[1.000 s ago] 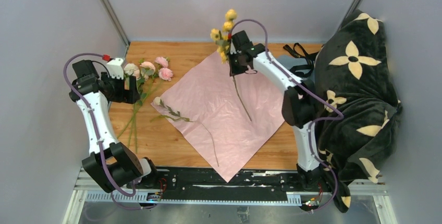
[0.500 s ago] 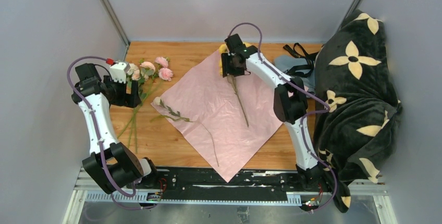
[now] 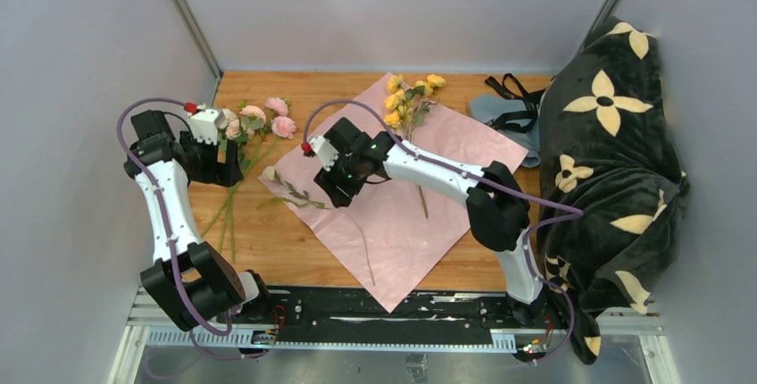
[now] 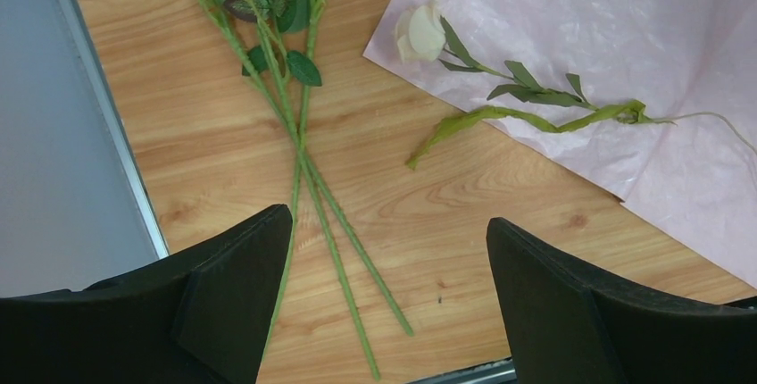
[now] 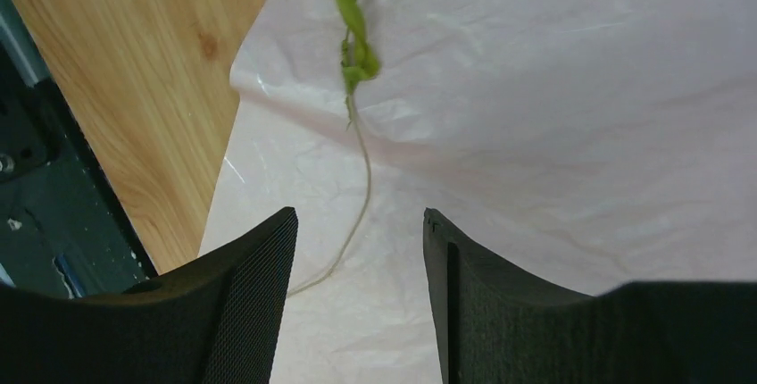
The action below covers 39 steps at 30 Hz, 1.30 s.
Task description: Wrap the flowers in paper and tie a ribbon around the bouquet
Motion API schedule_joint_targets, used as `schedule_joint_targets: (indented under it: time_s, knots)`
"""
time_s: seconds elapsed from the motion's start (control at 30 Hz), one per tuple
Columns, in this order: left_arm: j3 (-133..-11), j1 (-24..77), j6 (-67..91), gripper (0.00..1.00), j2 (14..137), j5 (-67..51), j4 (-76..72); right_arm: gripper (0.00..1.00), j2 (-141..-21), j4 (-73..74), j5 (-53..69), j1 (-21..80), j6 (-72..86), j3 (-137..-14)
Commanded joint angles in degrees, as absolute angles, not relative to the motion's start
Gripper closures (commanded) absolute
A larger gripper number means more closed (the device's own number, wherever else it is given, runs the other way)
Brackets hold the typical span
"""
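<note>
Pink paper [image 3: 402,232] at mid-frame carries yellow flowers [image 3: 406,98] (upper edge) and a white bloom [image 4: 420,33] at its left corner, left jaws and right jaws spread, empty.

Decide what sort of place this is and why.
Probably a robot lab booth: plain grey walls enclose a wooden table, with a left arm and right arm bolted to its near edge.

The thin, crinkly paper sheet [image 3: 402,241] lies flat before me, pale pink face up. A yellow-bloomed sprig [image 3: 406,98] rests on its far corner, a white leafy-stemmed bud [image 4: 421,33] across its left corner; pink long-stemmed blooms [image 3: 268,118] lie on wood to my left. A narrow black ribbon [image 3: 511,87] lies looped beyond its right edge.
</note>
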<state>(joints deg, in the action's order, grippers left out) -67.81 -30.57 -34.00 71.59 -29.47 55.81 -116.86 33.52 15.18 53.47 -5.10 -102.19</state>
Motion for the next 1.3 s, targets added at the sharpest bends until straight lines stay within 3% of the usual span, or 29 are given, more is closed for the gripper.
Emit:
schedule_joint_targets:
  time_s: [0.0, 0.17, 0.3, 0.37, 0.47, 0.77, 0.97, 1.07, 1.27]
  knots:
    - [-66.67, -30.67, -35.32, 0.11, 70.98, -30.16, 55.82, 0.41, -120.57, 34.64, 20.78, 53.57, -8.12, -100.09]
    - [-65.33, -30.65, -35.33, 0.11, 70.69, -31.68, 55.90, 0.42, -125.32, 34.41, 20.58, 54.23, -6.00, -102.28]
    - [-65.19, -30.67, -35.57, 0.11, 70.57, -31.20, 55.90, 0.55, -127.29, 33.88, 20.07, 54.23, -4.46, -102.19]
    - [-65.30, -30.67, -35.75, 0.11, 70.60, -31.31, 55.90, 0.66, -127.52, 33.47, 20.15, 54.23, -4.23, -101.89]
    - [-65.35, -30.67, -35.97, 0.11, 70.54, -31.65, 55.92, 0.99, -127.07, 33.41, 20.69, 54.25, -3.85, -101.95]
    - [-66.49, -30.65, -36.01, 0.11, 71.55, -30.08, 55.82, 1.00, -109.51, 34.08, 27.47, 52.26, -0.89, -102.96]
    - [-66.56, -30.67, -35.76, 0.11, 71.80, -29.03, 55.84, 1.00, -100.98, 23.51, 19.63, 39.26, 16.63, -92.94]
    - [-66.29, -30.67, -35.89, 0.11, 71.52, -28.44, 55.85, 1.00, -102.19, 19.50, 16.44, 34.58, 18.34, -90.03]
    - [-65.73, -30.67, -37.33, 0.11, 70.80, -25.84, 55.96, 1.00, -114.20, 22.04, 14.26, 32.90, 6.74, -94.51]
